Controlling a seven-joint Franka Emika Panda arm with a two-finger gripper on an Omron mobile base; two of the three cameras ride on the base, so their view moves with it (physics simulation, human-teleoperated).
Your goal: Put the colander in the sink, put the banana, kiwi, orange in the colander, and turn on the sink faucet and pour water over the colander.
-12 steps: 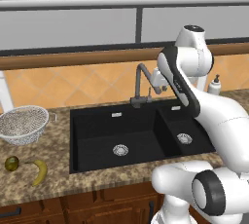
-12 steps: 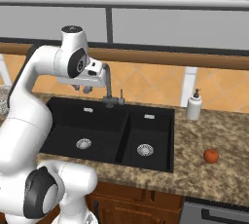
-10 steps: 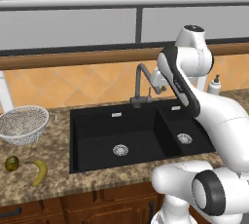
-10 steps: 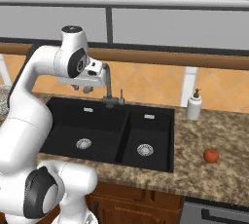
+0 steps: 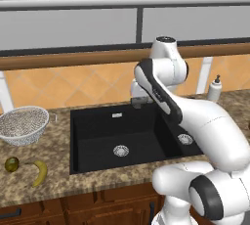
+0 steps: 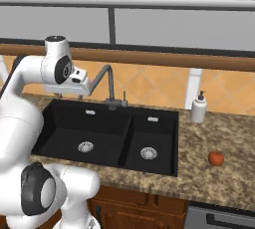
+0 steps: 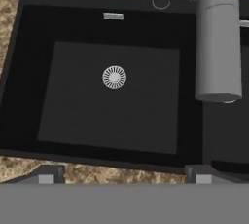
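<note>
Colander (image 5: 23, 123) on counter at far left, kiwi (image 5: 11, 164) and banana (image 5: 40, 172) at its 6 o'clock, black sink (image 5: 97, 141) centre, gripper (image 7: 125, 173) jaws spread wide and holding nothing above large basin, faucet (image 6: 107, 84) at its 3 o'clock, orange (image 6: 215, 158) far right.

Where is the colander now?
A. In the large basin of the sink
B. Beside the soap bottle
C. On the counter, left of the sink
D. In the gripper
C: the colander stands on the counter left of the sink, behind the kiwi and banana; both basins hold nothing.
</note>
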